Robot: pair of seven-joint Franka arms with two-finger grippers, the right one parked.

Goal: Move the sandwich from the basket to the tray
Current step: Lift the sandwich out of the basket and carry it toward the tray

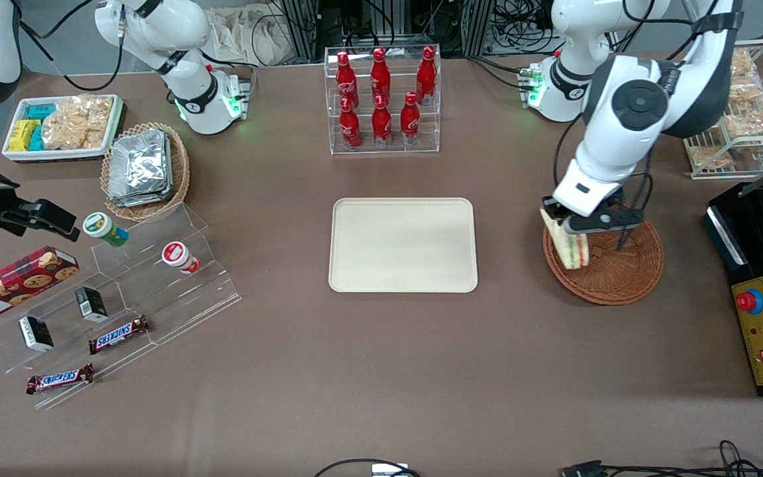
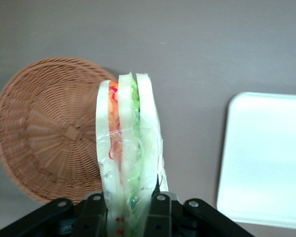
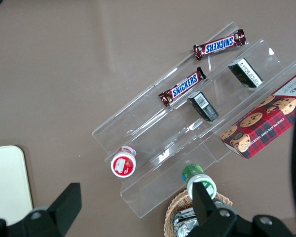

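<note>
My left gripper (image 1: 563, 220) is shut on the sandwich (image 1: 568, 242), a pale bread wedge in clear wrap with orange, red and green filling. It hangs lifted over the rim of the reddish-brown wicker basket (image 1: 613, 271), on the side toward the tray. In the left wrist view the sandwich (image 2: 129, 148) stands between my two fingers (image 2: 158, 210), with the empty basket (image 2: 49, 143) under and beside it. The cream tray (image 1: 403, 244) lies flat mid-table, empty, and its edge shows in the wrist view (image 2: 264, 158).
A clear rack of red cola bottles (image 1: 381, 99) stands farther from the camera than the tray. A black box with a red button (image 1: 762, 311) and a wire rack of snacks (image 1: 746, 112) lie at the working arm's end. A tan foil-packet basket (image 1: 146, 169) and acrylic steps (image 1: 123, 298) lie toward the parked arm's end.
</note>
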